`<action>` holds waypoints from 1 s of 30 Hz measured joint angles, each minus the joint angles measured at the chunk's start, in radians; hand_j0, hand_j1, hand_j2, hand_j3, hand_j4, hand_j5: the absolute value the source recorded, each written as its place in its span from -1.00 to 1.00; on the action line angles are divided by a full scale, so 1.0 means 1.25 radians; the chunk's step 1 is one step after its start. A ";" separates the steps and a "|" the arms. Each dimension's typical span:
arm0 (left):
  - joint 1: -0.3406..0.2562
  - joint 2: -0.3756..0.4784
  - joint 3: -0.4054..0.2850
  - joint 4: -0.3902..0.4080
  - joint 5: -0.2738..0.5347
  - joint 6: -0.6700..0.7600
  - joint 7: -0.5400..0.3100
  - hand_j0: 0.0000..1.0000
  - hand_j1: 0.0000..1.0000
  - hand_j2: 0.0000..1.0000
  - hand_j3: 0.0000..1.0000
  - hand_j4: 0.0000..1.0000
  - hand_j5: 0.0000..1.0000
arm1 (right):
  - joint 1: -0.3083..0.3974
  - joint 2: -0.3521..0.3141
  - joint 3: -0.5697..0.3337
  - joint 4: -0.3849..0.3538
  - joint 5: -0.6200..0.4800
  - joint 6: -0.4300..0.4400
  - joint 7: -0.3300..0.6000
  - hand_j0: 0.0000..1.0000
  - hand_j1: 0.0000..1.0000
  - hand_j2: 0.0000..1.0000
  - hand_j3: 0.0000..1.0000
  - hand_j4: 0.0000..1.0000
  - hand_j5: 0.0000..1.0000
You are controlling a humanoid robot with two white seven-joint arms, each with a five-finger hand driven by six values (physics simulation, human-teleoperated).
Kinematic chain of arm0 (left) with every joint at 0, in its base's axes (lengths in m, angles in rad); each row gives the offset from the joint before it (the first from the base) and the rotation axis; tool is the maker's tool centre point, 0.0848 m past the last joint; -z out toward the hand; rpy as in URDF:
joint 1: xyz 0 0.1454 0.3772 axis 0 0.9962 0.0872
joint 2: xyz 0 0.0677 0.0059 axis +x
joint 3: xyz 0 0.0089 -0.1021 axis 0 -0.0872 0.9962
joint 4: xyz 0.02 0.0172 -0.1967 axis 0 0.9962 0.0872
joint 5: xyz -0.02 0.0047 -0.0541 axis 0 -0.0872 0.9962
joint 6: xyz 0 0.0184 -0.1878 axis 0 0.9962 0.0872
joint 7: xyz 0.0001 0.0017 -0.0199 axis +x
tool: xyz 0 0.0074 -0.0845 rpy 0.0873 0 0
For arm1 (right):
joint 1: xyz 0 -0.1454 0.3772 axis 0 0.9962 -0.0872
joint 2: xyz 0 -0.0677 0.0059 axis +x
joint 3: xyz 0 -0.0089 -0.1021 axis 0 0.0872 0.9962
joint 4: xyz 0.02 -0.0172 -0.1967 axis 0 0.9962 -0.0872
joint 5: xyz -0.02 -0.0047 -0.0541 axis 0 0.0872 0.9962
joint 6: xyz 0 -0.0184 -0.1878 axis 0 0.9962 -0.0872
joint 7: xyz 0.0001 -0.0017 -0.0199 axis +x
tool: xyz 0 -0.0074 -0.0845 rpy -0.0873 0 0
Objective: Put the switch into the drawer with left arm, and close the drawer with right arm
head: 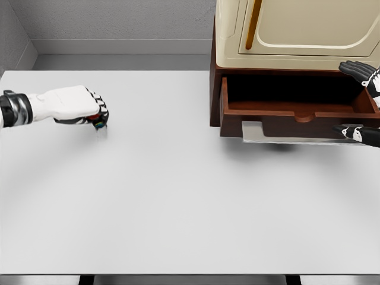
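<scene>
Drawer [300, 116] open, nothing visible inside; far left of it, my left hand [80, 105] fisted on the switch [100, 123]; right hand [363, 101] spread at its right end.

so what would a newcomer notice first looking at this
Probably the open brown drawer at upper right, pulled out under a cream cabinet. Next, the left robot hand at the left of the white table, closed around a small switch. The right robot hand hangs open by the drawer's right end.

You have one head view only: it looks steeply down and forward across the bench [178, 208], with the open drawer [297, 113] at upper right.
</scene>
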 measured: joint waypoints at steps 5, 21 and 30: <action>-0.024 -0.006 0.001 -0.001 0.002 0.000 0.001 -0.06 -0.06 -0.06 -0.06 -0.06 -0.06 | 0.000 0.000 0.000 0.000 0.000 0.000 0.000 1.00 1.00 1.00 1.00 1.00 1.00; -0.069 -0.058 0.008 -0.009 0.003 0.000 0.001 -0.06 -0.06 -0.06 -0.06 -0.06 -0.06 | 0.004 0.000 -0.002 0.001 0.000 0.000 0.000 1.00 1.00 1.00 1.00 1.00 1.00; -0.082 -0.087 0.009 -0.015 0.003 0.000 0.001 -0.06 -0.06 -0.06 -0.06 -0.06 -0.06 | 0.006 -0.001 0.000 0.000 -0.014 0.000 0.001 1.00 1.00 1.00 1.00 1.00 1.00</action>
